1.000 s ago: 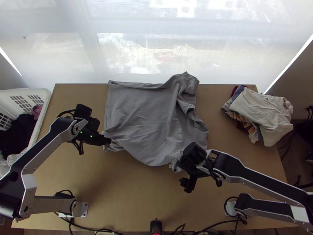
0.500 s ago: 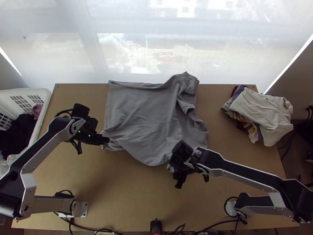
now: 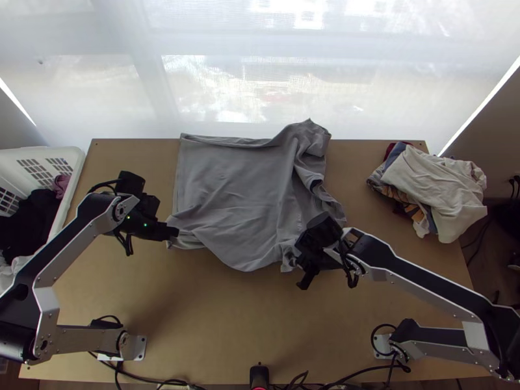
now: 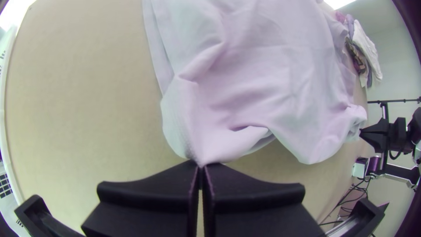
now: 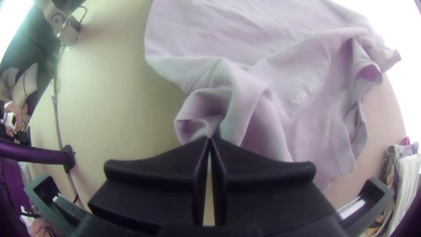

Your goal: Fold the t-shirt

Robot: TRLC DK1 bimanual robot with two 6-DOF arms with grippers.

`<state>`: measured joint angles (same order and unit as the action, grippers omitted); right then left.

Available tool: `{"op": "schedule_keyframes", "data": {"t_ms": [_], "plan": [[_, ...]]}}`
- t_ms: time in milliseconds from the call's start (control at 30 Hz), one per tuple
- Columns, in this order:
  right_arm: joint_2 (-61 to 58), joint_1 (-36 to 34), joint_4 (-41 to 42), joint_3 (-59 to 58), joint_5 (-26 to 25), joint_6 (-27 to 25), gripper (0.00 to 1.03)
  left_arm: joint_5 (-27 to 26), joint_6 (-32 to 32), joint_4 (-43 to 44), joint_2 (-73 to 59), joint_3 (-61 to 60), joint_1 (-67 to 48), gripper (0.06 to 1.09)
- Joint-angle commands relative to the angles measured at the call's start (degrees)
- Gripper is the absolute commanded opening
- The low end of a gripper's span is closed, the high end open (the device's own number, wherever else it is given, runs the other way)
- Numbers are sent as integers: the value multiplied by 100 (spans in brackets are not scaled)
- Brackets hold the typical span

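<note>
The grey t-shirt [image 3: 231,188] lies spread with wrinkles across the table's far middle, its collar side bunched toward the right. At its near left corner, my left gripper [image 3: 174,233] is shut on the cloth; in the left wrist view the gripper [image 4: 201,166] pinches the shirt's edge [image 4: 188,131] between its tips. My right gripper [image 3: 303,286] is at the near right part of the shirt. In the right wrist view, the tips of that gripper [image 5: 209,139] are together on a bunched fold, near the sleeve [image 5: 206,114].
A pile of crumpled clothes [image 3: 435,188] sits at the table's far right. A white basket [image 3: 77,170] holding dark clothes stands at the left edge. Bare tabletop [image 3: 227,312] lies between the arms, with cables along the near edge.
My right gripper first went left, then back right and farther up the table, with the near right cloth shifting. My left gripper moved slightly left, drawing the shirt's corner along.
</note>
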<state>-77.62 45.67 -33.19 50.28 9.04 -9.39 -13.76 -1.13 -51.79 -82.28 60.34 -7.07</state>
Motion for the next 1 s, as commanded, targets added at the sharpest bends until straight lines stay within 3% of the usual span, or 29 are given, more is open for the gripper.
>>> {"op": "schedule_keyframes", "data": {"t_ms": [0,467,967], "plan": [[740,-313,-575,228,10,-19,3,-30,-151,-288,248,4,145,9],[1654,671,-2877,1089,248,-107,3,-347,-635,-1466,1408,92,558,9],[1777,1612,-4820,1687,1091,183,3,-391,-2577,-2995,2128,-373,1604,9]]}}
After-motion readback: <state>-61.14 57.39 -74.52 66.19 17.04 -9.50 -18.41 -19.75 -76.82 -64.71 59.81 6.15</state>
